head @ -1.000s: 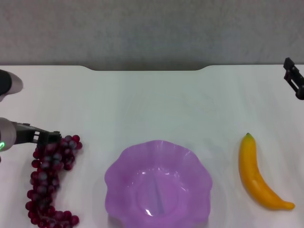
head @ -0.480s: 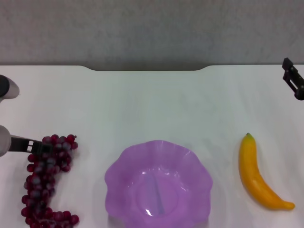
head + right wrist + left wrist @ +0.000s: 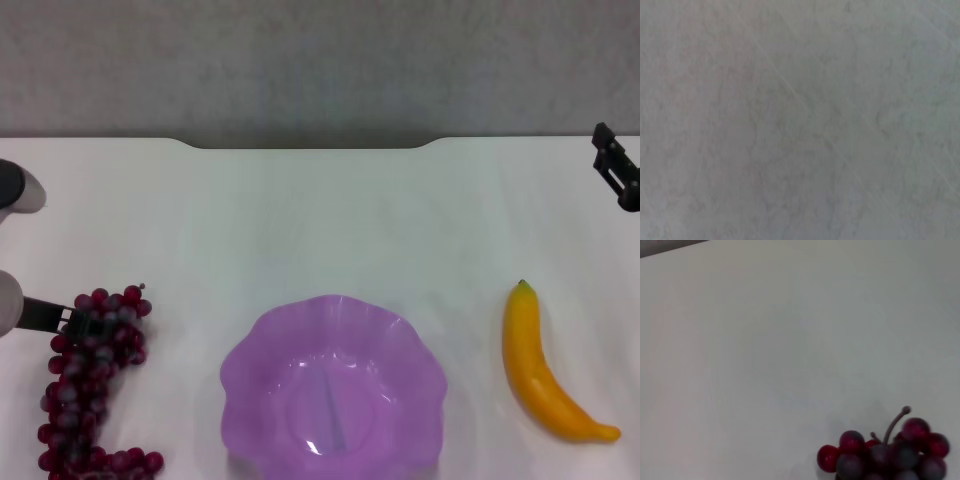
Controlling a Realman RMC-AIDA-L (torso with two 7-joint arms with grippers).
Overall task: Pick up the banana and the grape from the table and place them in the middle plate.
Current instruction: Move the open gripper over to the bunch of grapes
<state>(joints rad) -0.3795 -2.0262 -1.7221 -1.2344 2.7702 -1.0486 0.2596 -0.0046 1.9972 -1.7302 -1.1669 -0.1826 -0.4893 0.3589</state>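
The grape (image 3: 88,390), a long dark red-purple bunch, lies at the table's (image 3: 320,220) front left. My left gripper (image 3: 76,320) reaches in from the left edge and is shut on the bunch's upper end. The left wrist view shows the top grapes and stem (image 3: 885,452) over bare white table. The banana (image 3: 540,370) lies on the table to the right of the purple scalloped middle plate (image 3: 250,350), which stands front centre with nothing in it. My right gripper (image 3: 618,178) hangs at the far right edge, well away from the banana.
The table's far edge has a shallow notch (image 3: 310,146) with a grey wall behind. The right wrist view shows only a plain grey surface.
My left gripper has drawn back to the left, and the grape bunch has shifted left with it. The right arm, banana and plate have not moved.
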